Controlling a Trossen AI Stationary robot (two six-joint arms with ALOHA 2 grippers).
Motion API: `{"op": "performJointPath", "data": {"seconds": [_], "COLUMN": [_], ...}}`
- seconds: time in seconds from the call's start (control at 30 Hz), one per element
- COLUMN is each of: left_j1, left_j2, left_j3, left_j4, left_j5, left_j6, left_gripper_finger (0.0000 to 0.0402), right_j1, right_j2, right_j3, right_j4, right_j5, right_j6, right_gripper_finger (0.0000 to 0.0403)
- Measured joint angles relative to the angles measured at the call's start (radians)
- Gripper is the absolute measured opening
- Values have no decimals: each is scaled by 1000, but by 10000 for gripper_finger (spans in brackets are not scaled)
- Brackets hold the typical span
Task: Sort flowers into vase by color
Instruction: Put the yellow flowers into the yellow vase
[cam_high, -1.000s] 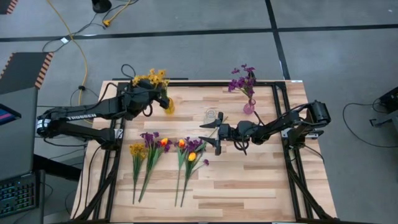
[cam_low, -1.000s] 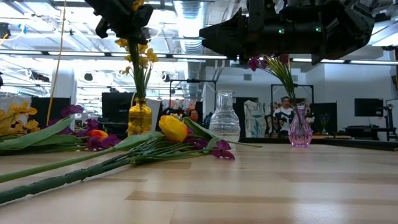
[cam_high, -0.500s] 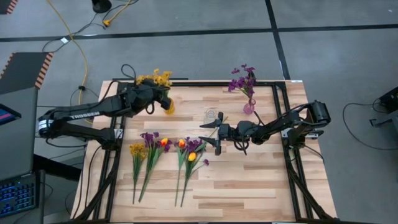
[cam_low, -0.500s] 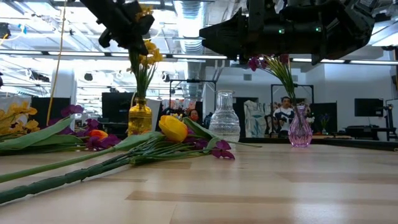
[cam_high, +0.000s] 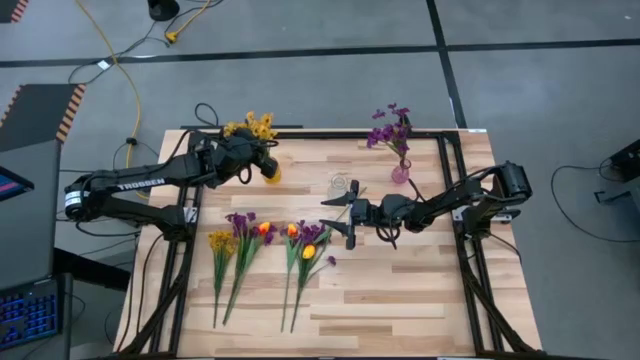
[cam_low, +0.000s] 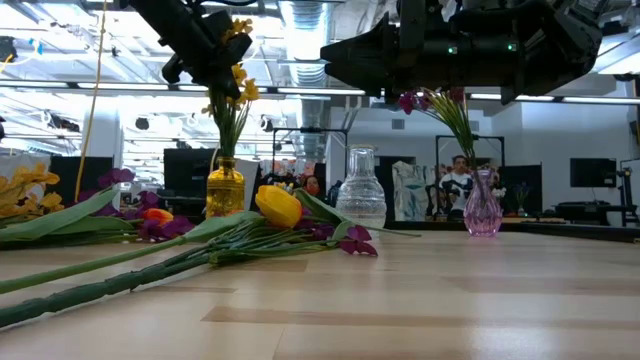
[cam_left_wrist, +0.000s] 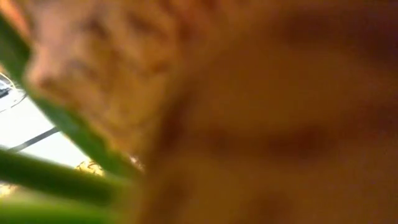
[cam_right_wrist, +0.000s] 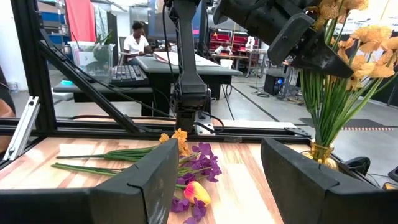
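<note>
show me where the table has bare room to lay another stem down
The widest bare wood is the near right part, between the loose flowers and the right frame rail, in front of the open right gripper. Crowded: the back edge with the yellow vase, clear vase, pink vase and the left gripper shut on yellow stems.

The tabletop (cam_high: 400, 300) is showing pale planked wood with a smooth satin finish. The clear vase (cam_low: 361, 190) is appearing as glossy ribbed glass. The frame rails (cam_high: 478, 280) are presenting matt black metal. The flowers (cam_low: 278, 207) are looking like smooth plastic.
</note>
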Motion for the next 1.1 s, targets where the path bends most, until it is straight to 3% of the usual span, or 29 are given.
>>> {"op": "performJointPath", "data": {"seconds": [0.8, 1.1], "left_j1": [31, 31], "left_j2": [0, 65], "left_j3": [-1, -2], "left_j4": [-3, 8], "left_j5": [14, 12], "left_j6": [-62, -62], "left_gripper_finger": [0, 0], "right_j1": [0, 0], "right_j2": [0, 0], "right_j3": [0, 0], "right_j4": [-1, 0], "right_j5": [0, 0], "right_j6": [0, 0], "right_gripper_finger": [255, 255]}}
